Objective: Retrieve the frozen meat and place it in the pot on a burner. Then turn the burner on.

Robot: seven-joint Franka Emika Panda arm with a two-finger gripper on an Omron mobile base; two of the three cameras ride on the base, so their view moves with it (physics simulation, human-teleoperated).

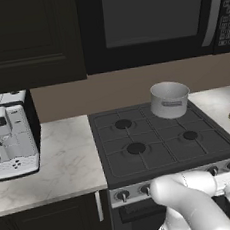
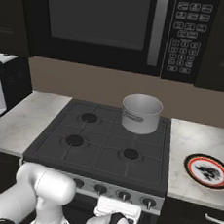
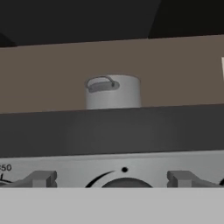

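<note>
Pot (image 1: 169, 99) count: one, seen upright on the far right burner of the stove (image 1: 159, 137), its axis vertical and open mouth up. Its small side handle is turned toward the near side, as seen in the hand view (image 3: 101, 84). The pot interior is seen only partly, and nothing can be made out in it.

Burners counted: four. Three black caps are exposed: far left (image 1: 123, 124), near left (image 1: 136, 148), near right (image 1: 190, 135). The fourth is covered by the pot. Knobs (image 2: 123, 195) along the stove's front panel: a row is seen, partly hidden by the arm, so no count is given.

One microwave (image 2: 118, 26) is mounted above the stove. One coffee machine (image 1: 11, 135) is stood on the left counter (image 1: 66, 162). One round plate (image 2: 207, 170) with a red rim is laid on the right counter.

One arm (image 1: 191, 199) is seen, folded low in front of the stove, its elbow raised near the knob row and the hand dropped below the cooktop edge on the near right side. The gripper (image 3: 112, 179) is aimed level at the stove front, just before the knob panel, with the pot far beyond in line. Its fingers (image 3: 41, 178) are spread wide apart and nothing is held between them.
</note>
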